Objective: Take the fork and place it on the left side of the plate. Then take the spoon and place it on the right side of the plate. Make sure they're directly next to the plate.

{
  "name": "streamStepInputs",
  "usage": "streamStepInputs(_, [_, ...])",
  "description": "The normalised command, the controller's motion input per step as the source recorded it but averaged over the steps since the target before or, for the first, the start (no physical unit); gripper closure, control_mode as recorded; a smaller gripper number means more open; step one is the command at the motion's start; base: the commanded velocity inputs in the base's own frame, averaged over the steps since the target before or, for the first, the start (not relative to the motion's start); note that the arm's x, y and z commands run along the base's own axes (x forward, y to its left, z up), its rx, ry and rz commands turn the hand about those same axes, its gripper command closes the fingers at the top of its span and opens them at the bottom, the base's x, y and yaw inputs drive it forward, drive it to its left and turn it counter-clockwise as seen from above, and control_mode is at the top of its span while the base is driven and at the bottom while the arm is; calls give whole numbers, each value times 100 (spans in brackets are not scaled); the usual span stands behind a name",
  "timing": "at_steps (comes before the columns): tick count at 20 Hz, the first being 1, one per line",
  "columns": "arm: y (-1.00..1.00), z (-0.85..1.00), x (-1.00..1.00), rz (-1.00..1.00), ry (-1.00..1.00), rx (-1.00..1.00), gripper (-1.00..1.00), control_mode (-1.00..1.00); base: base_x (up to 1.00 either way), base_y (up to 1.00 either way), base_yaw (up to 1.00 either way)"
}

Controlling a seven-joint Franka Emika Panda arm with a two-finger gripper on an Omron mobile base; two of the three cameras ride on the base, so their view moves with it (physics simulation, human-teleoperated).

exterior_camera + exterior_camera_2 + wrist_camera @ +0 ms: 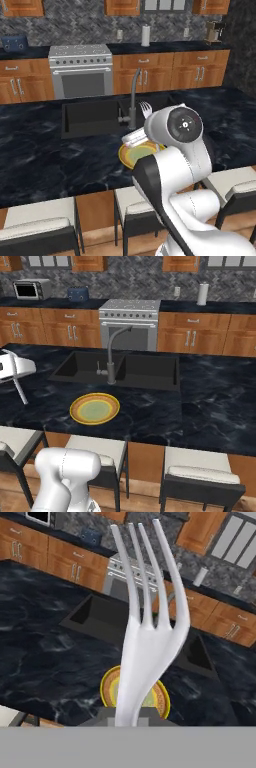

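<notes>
The tool (pixel 134 714) pinched the fork (pixel 147 632) by its handle, tines pointing up, raised above the plate (pixel 94 408) on the dark counter (pixel 210 406).

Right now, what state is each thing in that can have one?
fork: held in the tool, lifted off the counter, tines pointing away from it.
tool: shut on the fork.
plate: flat on the counter, empty.
faucet: no water running.
</notes>
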Motion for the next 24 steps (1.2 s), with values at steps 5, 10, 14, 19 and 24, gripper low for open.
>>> streamStepInputs(5, [50,-72,21,-1,21,0,100,-100,0,0,0])
streamStepInputs(10, [44,-58,27,-6,29,0,100,-100,0,0,0])
streamStepInputs(14, [0,-39,7,-9,21,4,100,-100,0,0,0])
streamStepInputs(19, [5,-29,23,-12,21,3,100,-100,0,0,0])
streamStepInputs(24, [0,-20,42,-10,12,4,100,-100,0,0,0])
